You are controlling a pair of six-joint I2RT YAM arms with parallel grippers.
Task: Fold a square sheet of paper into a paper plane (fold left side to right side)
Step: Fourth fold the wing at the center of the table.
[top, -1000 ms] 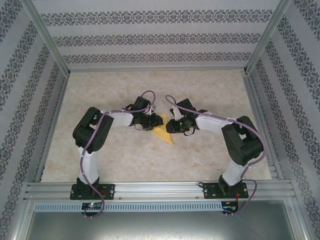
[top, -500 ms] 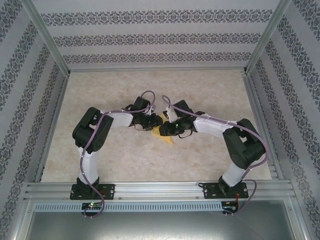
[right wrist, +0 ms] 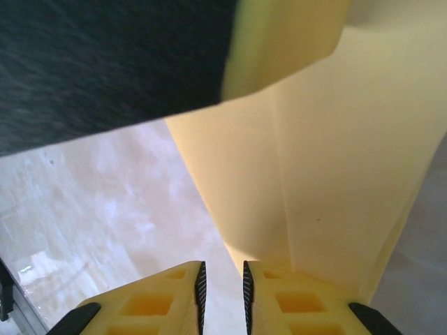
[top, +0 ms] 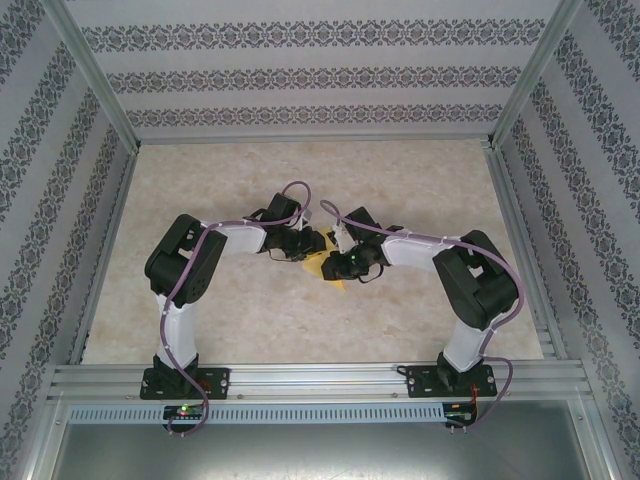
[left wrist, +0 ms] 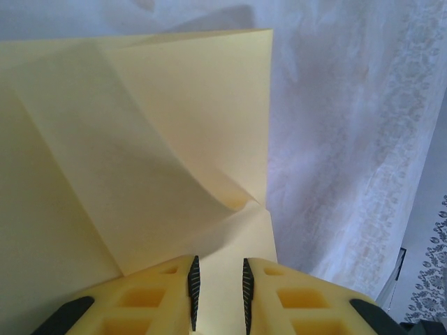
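In the top external view, the left arm [top: 180,265] and the right arm [top: 470,280] meet near the middle of the tabletop [top: 200,180], well away from every edge. The square sheet of paper [top: 337,282], already partly folded, lies between their wrists. Its visible tip points toward the near edge, and its long axis seems to slant from far left to near right. Both sets of jaws are right at it, so neither arm is clearly nearer.

In the left wrist view, the left jaws stand a narrow slit apart. The sheet [left wrist: 140,139] shows inside that slit and spreads straight ahead and to the left, with one flap curling up. Bare tabletop [left wrist: 335,139] lies to the right. Whether the pads pinch the paper or merely hang over it cannot be told.

In the right wrist view, the right jaws are also a narrow slit apart and hold nothing, with bare tabletop [right wrist: 105,209] showing through. The sheet [right wrist: 335,174] rises ahead and to the right, its slanting edge ending just ahead of the right-hand finger [right wrist: 307,300]. Judging by this, the coming move turns on that offset: the paper sits to the right of the slit, not in it.
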